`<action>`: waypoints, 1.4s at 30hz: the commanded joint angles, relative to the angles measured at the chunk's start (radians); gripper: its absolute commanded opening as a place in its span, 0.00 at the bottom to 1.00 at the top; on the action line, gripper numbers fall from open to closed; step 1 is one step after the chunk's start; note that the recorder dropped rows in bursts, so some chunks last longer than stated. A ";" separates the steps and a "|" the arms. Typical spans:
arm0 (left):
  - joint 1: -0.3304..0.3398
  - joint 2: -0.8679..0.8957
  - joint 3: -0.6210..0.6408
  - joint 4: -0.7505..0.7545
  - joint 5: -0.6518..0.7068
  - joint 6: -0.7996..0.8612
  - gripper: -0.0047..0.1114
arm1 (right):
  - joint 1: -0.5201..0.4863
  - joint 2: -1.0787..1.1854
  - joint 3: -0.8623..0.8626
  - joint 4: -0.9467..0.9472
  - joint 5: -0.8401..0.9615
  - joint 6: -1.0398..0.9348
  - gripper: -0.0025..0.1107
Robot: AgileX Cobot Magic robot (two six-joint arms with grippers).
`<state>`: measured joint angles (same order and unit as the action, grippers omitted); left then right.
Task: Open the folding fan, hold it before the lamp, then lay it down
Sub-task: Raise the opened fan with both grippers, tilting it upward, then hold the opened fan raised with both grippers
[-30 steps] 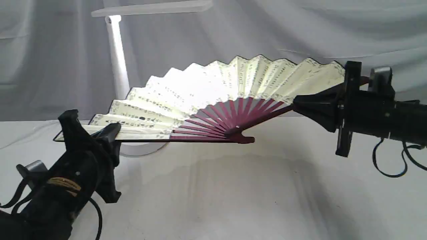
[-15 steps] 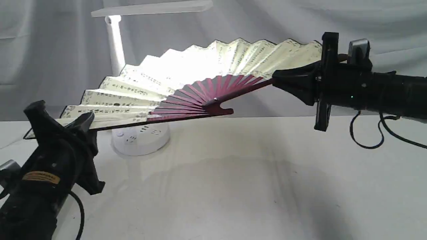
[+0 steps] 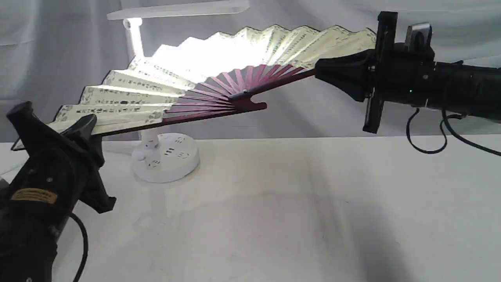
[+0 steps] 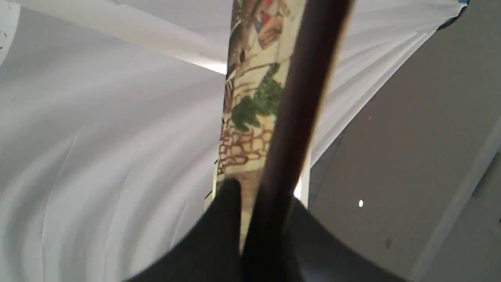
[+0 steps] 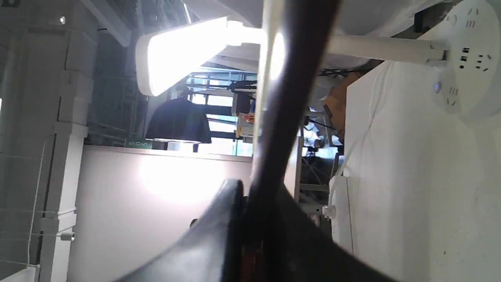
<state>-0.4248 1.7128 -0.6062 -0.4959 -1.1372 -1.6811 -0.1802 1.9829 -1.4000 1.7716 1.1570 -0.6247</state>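
The folding fan [image 3: 219,62] is spread wide in the air, its cream calligraphy leaf lit from behind, maroon ribs meeting at a pivot in the middle. My left gripper [image 3: 84,129] is shut on its left guard, and my right gripper [image 3: 323,72] is shut on its right guard. The white lamp [image 3: 164,156] stands behind the fan; its round base, part of the stem and the flat head show, the rest of the stem is hidden. The left wrist view shows the guard [image 4: 289,117] running out from between my fingers. The right wrist view shows the guard [image 5: 289,102] and the glowing lamp head [image 5: 176,55].
A white cloth-covered table [image 3: 293,203] lies under the fan, with a white draped backdrop [image 3: 430,39] behind. The right arm's black cable [image 3: 426,133] hangs in a loop above the table.
Both arms have lifted the open fan up and leftward, still in front of the lamp's stem. The lamp's base has come into view below it.
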 commanded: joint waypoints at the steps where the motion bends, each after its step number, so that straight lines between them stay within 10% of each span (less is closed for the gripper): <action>1: 0.007 -0.038 -0.016 -0.107 -0.084 -0.069 0.04 | -0.008 -0.003 0.002 -0.027 -0.029 -0.020 0.02; 42: 0.007 -0.113 -0.016 -0.141 -0.084 -0.038 0.04 | -0.008 -0.003 0.002 -0.027 -0.057 -0.022 0.02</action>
<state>-0.4248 1.6307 -0.6062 -0.5249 -1.1003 -1.6324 -0.1802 1.9804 -1.4039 1.7716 1.1749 -0.6041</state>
